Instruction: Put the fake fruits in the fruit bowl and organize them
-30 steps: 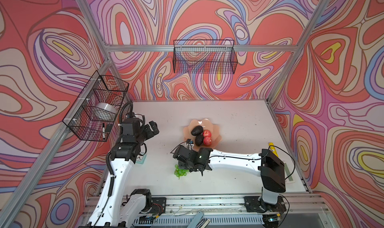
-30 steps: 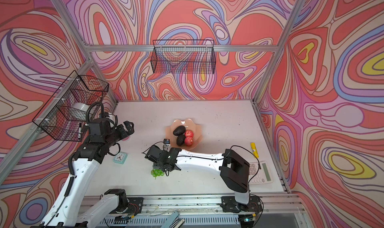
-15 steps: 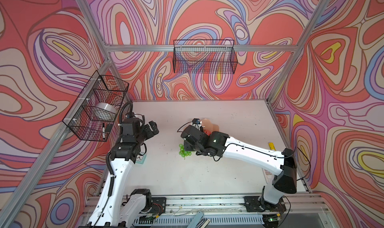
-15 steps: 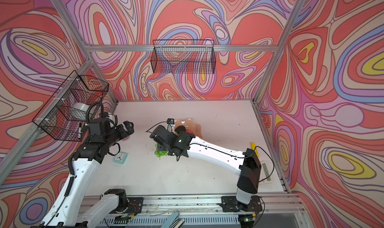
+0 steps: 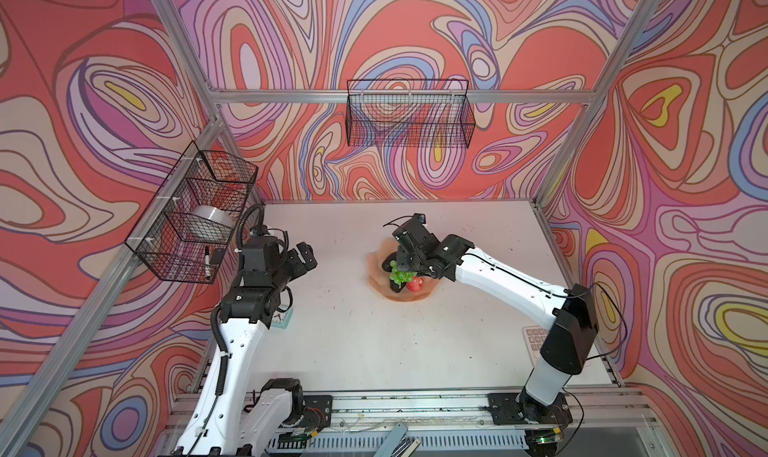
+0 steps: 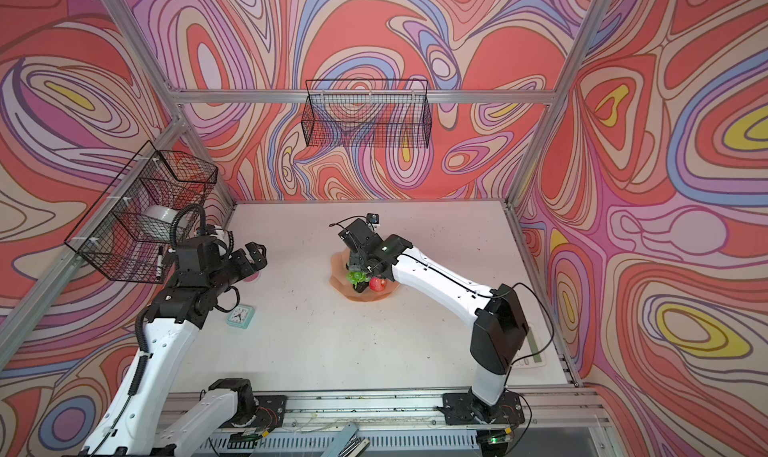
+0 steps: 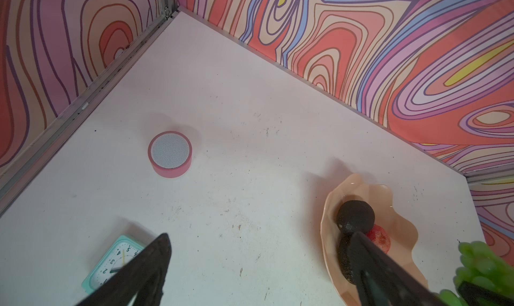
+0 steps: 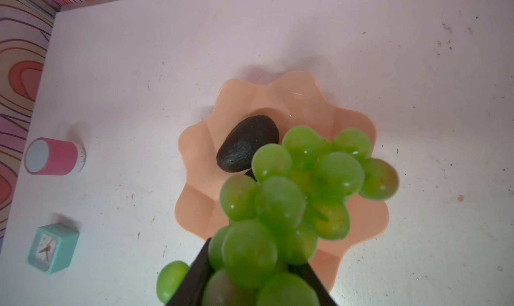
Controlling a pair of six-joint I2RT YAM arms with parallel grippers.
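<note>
**Grapes [image 5: 400, 274] over the fruit bowl [image 5: 405, 297], not yet released**

In a top view, mid-frame, the right gripper [image 5: 402, 263] clamps the bunch above the bowl; 2 apples lie inside.
Left wrist: the left gripper [image 7: 261, 260] gapes wide and empty; 2 avocados [image 7: 354, 217] sit in the bowl, lower right.
Right wrist: the grapes hang over the bowl. Lowering and release look like the only steps left.

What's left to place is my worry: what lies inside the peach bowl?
Two avocados and two red apples lie in the bowl; the grapes held over it hide the rest.

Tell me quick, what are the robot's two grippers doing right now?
Left gripper: open, holding nothing.
Right gripper: closed on the green grapes, above the fruit bowl.
</note>
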